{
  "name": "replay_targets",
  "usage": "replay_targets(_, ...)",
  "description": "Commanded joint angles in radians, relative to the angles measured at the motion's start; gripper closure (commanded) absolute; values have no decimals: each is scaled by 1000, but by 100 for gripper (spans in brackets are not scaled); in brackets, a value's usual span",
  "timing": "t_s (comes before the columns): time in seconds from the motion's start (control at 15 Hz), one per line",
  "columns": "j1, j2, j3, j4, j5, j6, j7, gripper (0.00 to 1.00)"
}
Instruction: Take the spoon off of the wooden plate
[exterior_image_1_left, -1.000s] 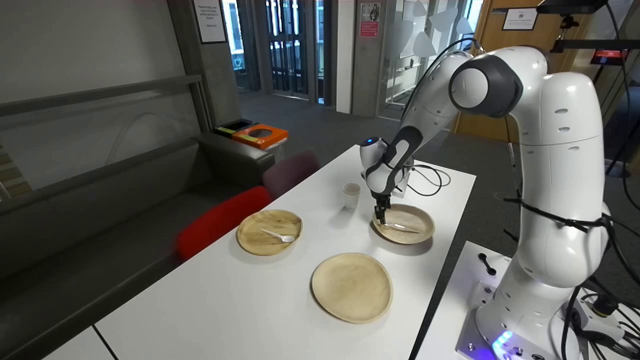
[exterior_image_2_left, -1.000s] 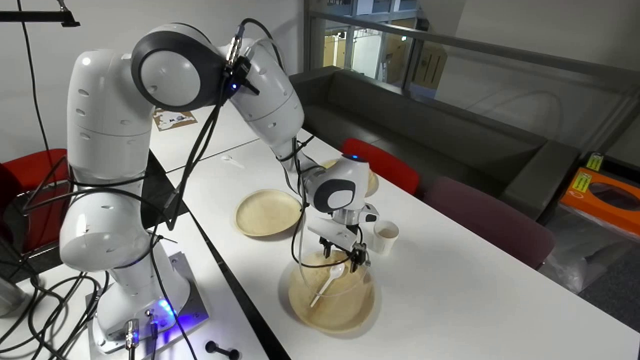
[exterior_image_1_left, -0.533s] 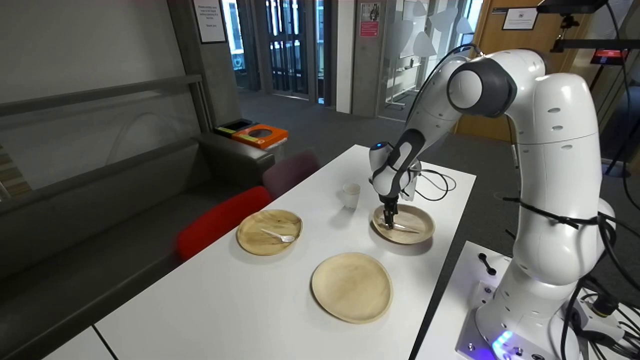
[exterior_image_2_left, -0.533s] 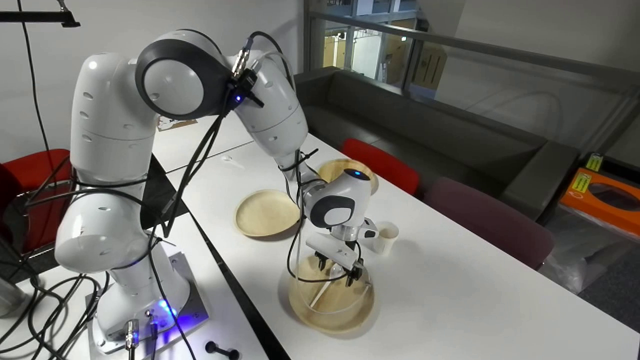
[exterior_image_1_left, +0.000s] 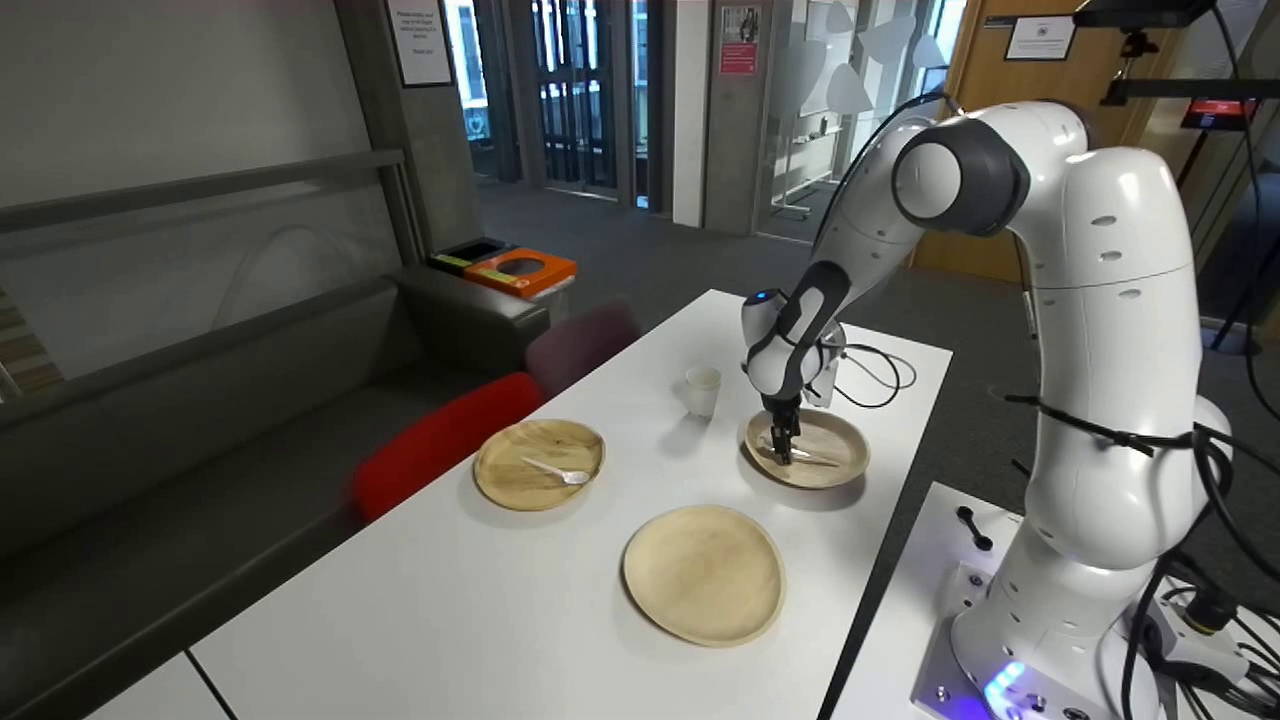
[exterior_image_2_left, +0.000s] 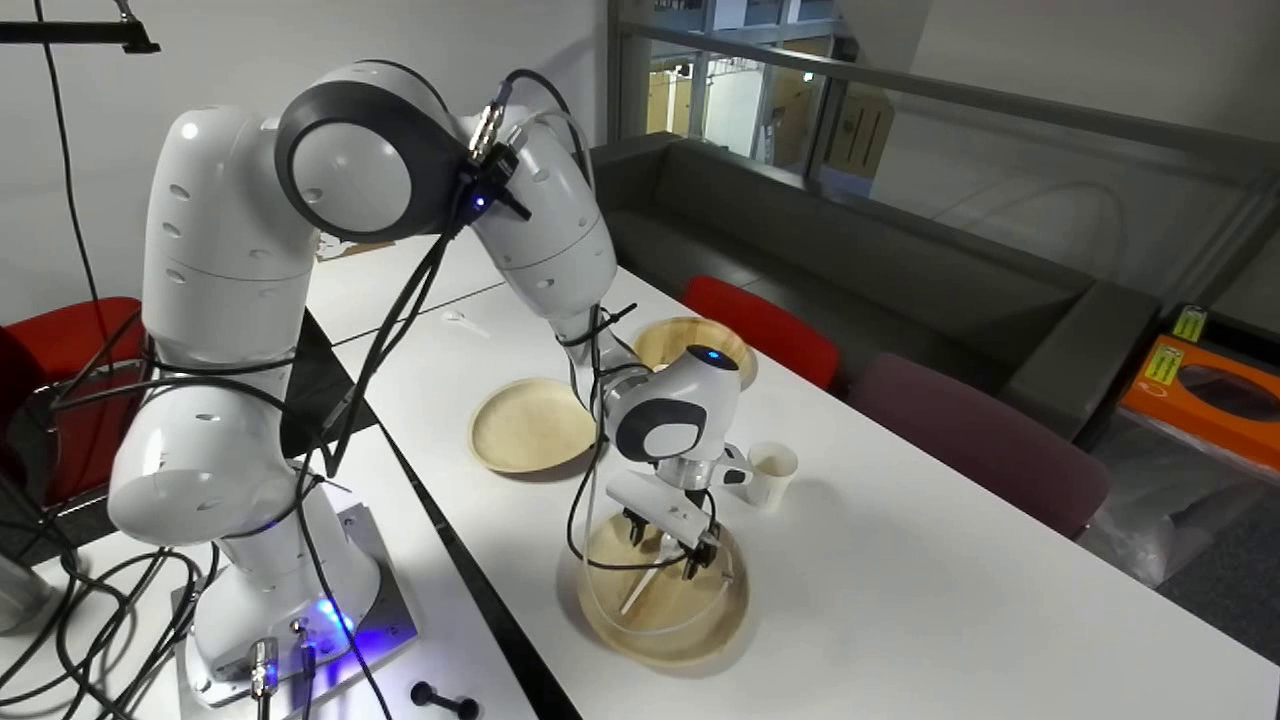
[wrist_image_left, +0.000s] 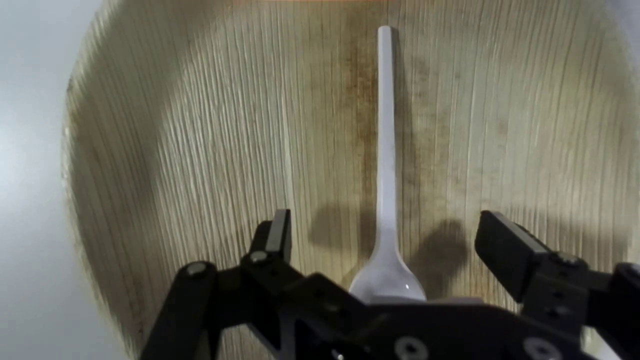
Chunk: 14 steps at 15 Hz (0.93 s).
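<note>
Spoon (wrist_image_left: 386, 165) lies inside plate rim (wrist_image_left: 82, 150), gaps to both end effector (wrist_image_left: 384, 219) fingers (wrist_image_left: 276, 232).

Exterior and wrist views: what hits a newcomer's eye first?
Likely the big white arm, filling the right side of an exterior view, then the bright red chair beside the white table. In the wrist view it would probably be the white spoon lying in the wooden plate, framed by the open black pincer.

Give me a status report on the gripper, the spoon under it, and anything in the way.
Gripper open, jaws either side of spoon. Spoon lying in plate, not gripped. Wrist view shows nothing between jaws and spoon.
</note>
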Motion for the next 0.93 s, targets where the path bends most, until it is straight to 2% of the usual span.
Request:
replay_targets(0.0, -28, 4, 17, -8, 33, -8, -40, 27)
replay_targets(0.2, -30, 0, 16, -9, 37, -11, -40, 46)
replay_targets(0.33, -34, -5, 16, -7, 39, -13, -41, 52)
replay_targets(0.47, -37, -8, 15, -6, 39, -15, -40, 49)
replay_targets(0.53, -38, -7, 15, -6, 40, -16, -40, 45)
replay_targets(0.73, -37, -10, 16, -5, 41, -20, -40, 45)
replay_targets(0.87, -35, -11, 16, -5, 41, -23, -38, 50)
